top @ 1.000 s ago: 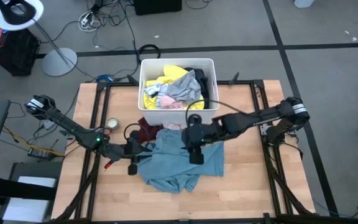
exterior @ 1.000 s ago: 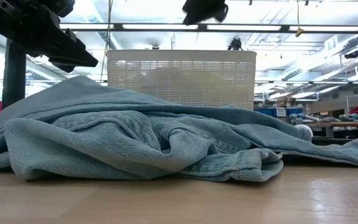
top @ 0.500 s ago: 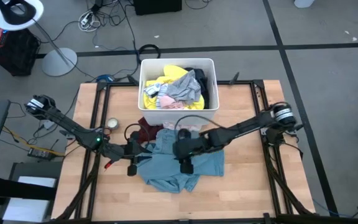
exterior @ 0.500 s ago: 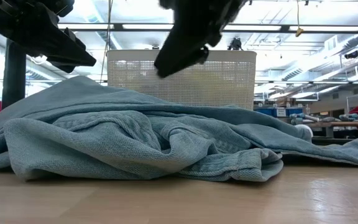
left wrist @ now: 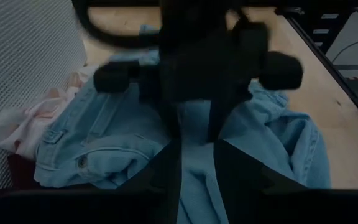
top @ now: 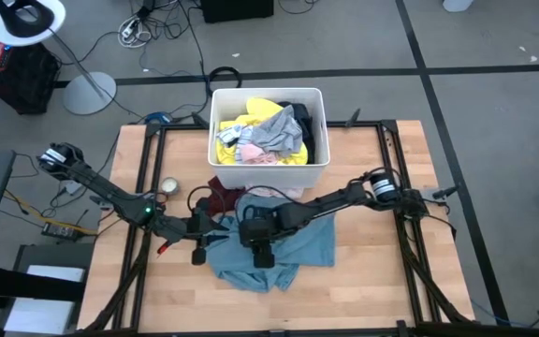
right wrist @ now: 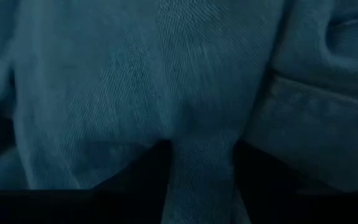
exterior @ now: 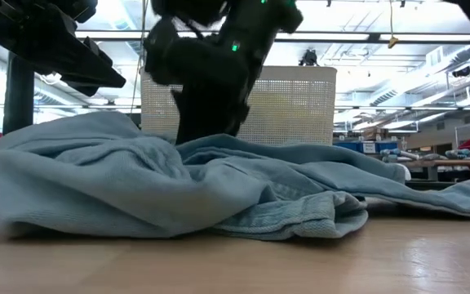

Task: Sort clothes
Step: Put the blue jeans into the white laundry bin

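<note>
A crumpled light blue denim garment (exterior: 219, 192) is lying across the wooden table (exterior: 235, 265), with the right gripper (exterior: 206, 122) pressing into it before a white bin (exterior: 292, 102).

Bright overhead light; dim, blurred wrist views.

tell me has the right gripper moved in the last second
Yes. The right gripper has swung leftward, away from the white bin's right corner, down onto the denim garment.

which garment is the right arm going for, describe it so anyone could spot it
In front of the white bin on the wooden table lies a crumpled light blue denim garment. The right hand presses into its middle. It is far larger than the maroon cloth beside it.
</note>
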Controlling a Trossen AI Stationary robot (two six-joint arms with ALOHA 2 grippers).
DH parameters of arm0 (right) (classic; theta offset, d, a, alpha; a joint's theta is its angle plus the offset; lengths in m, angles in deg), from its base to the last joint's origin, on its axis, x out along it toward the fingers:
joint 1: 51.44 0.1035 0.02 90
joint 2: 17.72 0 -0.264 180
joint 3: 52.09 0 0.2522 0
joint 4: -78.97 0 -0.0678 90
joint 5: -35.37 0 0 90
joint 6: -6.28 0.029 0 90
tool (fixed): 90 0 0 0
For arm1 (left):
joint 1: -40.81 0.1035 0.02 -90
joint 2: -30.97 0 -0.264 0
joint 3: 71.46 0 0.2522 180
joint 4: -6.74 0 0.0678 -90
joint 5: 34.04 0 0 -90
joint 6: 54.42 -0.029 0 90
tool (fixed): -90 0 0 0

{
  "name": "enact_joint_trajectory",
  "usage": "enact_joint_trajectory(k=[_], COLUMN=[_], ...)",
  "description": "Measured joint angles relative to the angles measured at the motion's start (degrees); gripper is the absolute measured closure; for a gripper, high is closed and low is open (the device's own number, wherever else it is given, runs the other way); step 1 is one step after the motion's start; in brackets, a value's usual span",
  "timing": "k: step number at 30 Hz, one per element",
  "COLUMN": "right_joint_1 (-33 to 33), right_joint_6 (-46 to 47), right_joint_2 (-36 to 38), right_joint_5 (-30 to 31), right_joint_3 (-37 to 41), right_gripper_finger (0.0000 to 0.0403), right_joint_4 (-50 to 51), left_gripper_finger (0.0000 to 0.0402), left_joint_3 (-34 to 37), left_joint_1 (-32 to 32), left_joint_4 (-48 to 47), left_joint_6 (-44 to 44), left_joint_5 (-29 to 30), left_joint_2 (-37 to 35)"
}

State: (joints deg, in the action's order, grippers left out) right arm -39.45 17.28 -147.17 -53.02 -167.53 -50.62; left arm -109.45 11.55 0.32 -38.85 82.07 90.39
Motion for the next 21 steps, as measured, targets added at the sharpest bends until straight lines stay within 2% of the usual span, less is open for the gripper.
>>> enact_joint_trajectory(k=[5,8,11,12,21], right_joint_1=[-1.32,-1.38,-1.14,-1.10,1.84], right_joint_6=[2.76,2.87,2.62,2.28,4.49], right_joint_2=[-3.76,-3.65,-1.35,-0.15,16.03], right_joint_5=[-5.87,-6.30,-4.56,-3.94,9.21], right_joint_3=[-0.29,-0.29,0.19,0.32,0.65], right_gripper_finger=[0.0237,0.0287,0.0370,0.0381,0.0388], right_joint_4=[0.00,0.51,1.30,1.92,18.98], left_gripper_finger=[0.0303,0.0303,0.0303,0.0303,0.0303], left_joint_3=[0.00,0.00,0.00,0.00,0.00], left_joint_1=[0.00,0.00,0.00,0.00,0.00], left_joint_4=[0.04,0.04,0.02,0.04,-0.01], left_joint_6=[0.16,0.17,0.18,0.18,0.90], left_joint_5=[-0.79,-0.90,-0.90,-0.90,-0.90], left_joint_2=[0.00,0.00,-0.02,-0.02,-0.02])
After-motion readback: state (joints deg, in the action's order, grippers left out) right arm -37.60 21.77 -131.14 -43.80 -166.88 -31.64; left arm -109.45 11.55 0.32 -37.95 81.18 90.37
